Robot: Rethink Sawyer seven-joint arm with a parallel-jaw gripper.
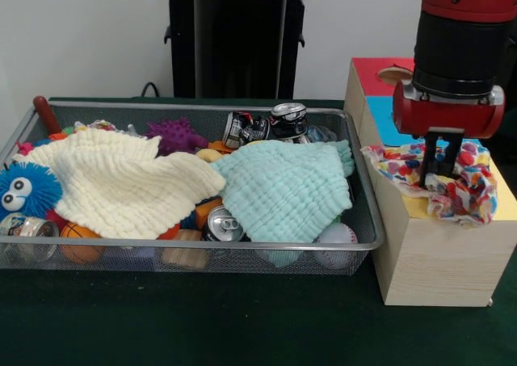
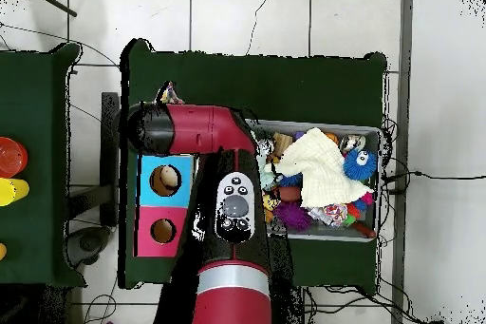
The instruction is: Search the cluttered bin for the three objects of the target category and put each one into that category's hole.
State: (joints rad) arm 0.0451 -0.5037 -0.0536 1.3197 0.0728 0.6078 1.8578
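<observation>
on the dark green surface [image 1: 242,317], a multicoloured cloth [image 1: 452,180] is draped over the yellow section of the wooden box [image 1: 436,261], pinched between the closed fingers of the hand [image 1: 440,172]. if released here, it could be left bunched on the rim or slide off the edge. two more cloths [image 1: 121,184] remain in the wire bin [image 1: 363,220].

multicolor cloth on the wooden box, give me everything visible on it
The multicolor cloth is a thin white fabric with red, blue and yellow spots. It lies crumpled on the yellow section of the wooden box, one edge hanging over the front. The end effector stands in its middle, fingers pressed into the folds. Overhead, the arm hides it.
</observation>
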